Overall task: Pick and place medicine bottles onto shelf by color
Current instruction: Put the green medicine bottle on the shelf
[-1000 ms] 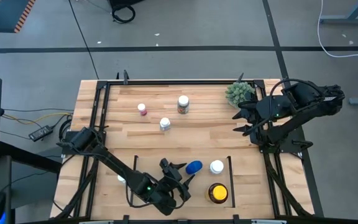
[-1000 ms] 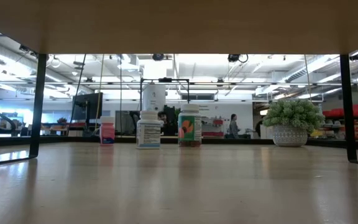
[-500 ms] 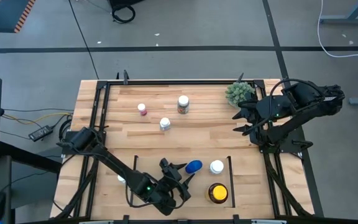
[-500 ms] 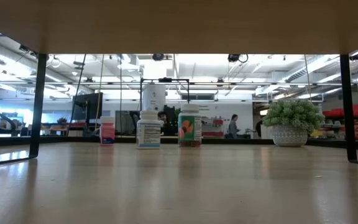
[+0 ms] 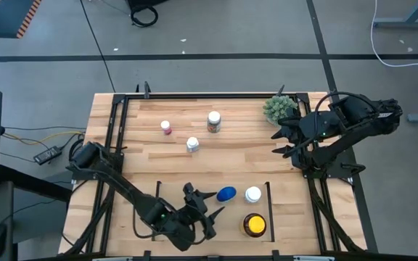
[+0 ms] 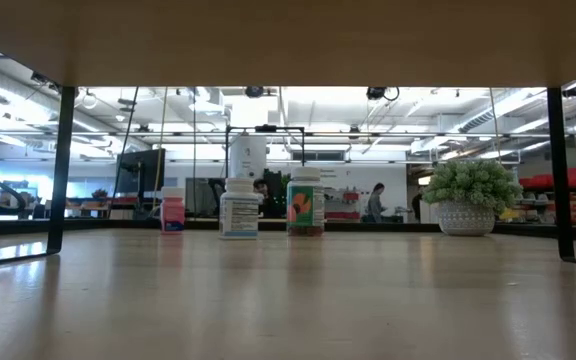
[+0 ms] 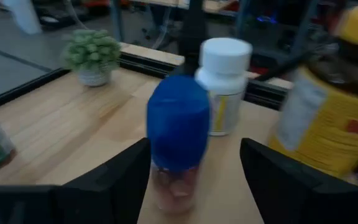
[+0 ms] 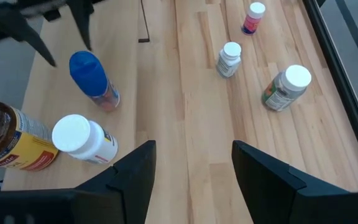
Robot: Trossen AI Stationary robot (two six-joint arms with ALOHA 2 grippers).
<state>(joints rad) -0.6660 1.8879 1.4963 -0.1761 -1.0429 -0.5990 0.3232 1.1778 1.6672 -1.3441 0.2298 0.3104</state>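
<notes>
Placement appears to be the step in hand: the left tool (image 5: 203,205) is seen low over the shelf (image 5: 160,196), its fingers spread wide and empty, with the blue-capped bottle (image 5: 226,193) standing free just beyond the tips, beside a white-capped bottle (image 5: 252,194) and the amber bottle (image 5: 254,225). Four bottles are left on the open table (image 5: 245,152): a pink one (image 5: 166,127), a small white one (image 5: 192,144), a larger one (image 5: 213,121) and a white-capped one just left of the shelf, hidden now by the left arm. The right tool (image 5: 280,142) is held open and empty near the plant (image 5: 279,108). Next, a retreat from the shelf is probably called for, then a reach toward a remaining bottle.
</notes>
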